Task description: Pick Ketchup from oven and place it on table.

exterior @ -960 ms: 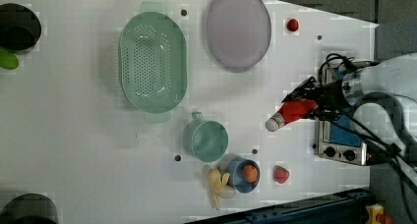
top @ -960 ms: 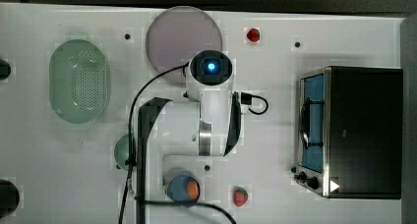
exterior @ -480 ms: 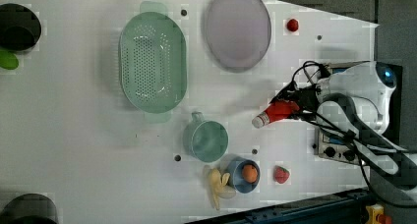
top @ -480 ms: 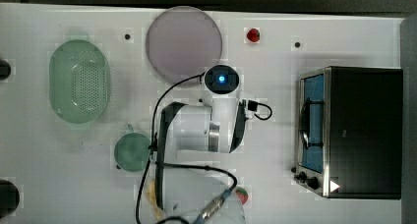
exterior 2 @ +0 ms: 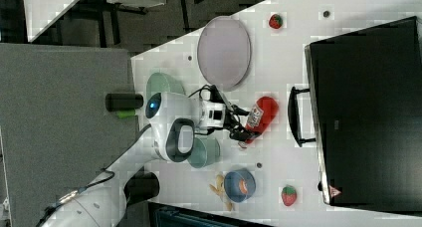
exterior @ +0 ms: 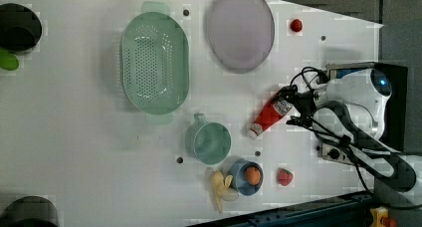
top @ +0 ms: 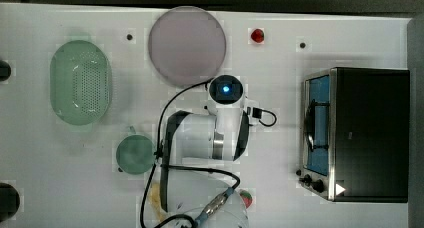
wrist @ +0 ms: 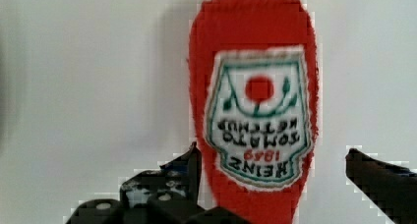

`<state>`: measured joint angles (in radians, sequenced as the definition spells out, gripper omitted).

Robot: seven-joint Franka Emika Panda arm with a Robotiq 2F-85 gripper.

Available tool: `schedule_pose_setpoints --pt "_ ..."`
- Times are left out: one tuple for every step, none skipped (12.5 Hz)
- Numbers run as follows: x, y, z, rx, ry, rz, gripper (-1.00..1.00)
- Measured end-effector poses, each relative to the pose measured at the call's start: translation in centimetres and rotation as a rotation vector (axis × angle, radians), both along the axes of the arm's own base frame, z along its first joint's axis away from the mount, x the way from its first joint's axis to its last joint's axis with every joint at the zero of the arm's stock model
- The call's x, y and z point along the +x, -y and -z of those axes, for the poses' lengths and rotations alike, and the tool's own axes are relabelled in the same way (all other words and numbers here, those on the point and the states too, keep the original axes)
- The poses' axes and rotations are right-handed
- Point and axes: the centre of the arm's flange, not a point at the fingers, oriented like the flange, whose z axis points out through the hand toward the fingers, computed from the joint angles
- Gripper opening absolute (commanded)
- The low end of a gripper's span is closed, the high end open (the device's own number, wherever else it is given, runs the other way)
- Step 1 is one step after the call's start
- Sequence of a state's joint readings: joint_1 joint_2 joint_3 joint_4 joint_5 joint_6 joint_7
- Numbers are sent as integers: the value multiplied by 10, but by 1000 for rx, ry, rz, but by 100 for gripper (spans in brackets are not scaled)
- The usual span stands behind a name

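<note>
The ketchup (exterior: 268, 115), a slim red bottle with a white cap, lies on its side on the white table (top: 50, 163), a short way in front of the black oven (top: 370, 133). My gripper (exterior: 292, 106) is open and straddles the bottle's base end. In the wrist view the ketchup (wrist: 255, 111) sits label up between the fingers; one fingertip (wrist: 189, 167) is close beside it and the other stands clear of it. The right view shows the ketchup (exterior 2: 261, 115) between my gripper (exterior 2: 244, 122) and the oven (exterior 2: 368, 107). In the top view my arm (top: 215, 138) covers the bottle.
A lilac plate (top: 189, 45), a green colander (top: 80, 88) and a teal cup (top: 134, 154) lie elsewhere on the table. A blue bowl holding an orange (exterior: 247, 176), a banana (exterior: 219, 187) and a strawberry (exterior: 284, 176) sit near the table's edge.
My arm carried the ketchup away from the oven toward the table's middle. The bottle now rests on the table and the fingers have opened off it.
</note>
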<state>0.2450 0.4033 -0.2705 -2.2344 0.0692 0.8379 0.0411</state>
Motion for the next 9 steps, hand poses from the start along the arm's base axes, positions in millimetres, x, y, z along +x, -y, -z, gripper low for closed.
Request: schedule_pose_setpoints --pt "3 -6 -17 13 3 -1 100" --pt "5 -12 -44 38 -25 6 100" --pt "5 -16 -82 59 -33 -3 100" --pt "7 -19 -131 74 -1 -21 100" --pt "11 -23 -185 98 55 -32 100" --pt "20 -25 -244 119 127 -33 100" --pt "27 -23 -301 134 211 -31 100" --pt "27 -19 -352 131 266 -38 100" --pt "23 -15 -395 105 322 -54 100"
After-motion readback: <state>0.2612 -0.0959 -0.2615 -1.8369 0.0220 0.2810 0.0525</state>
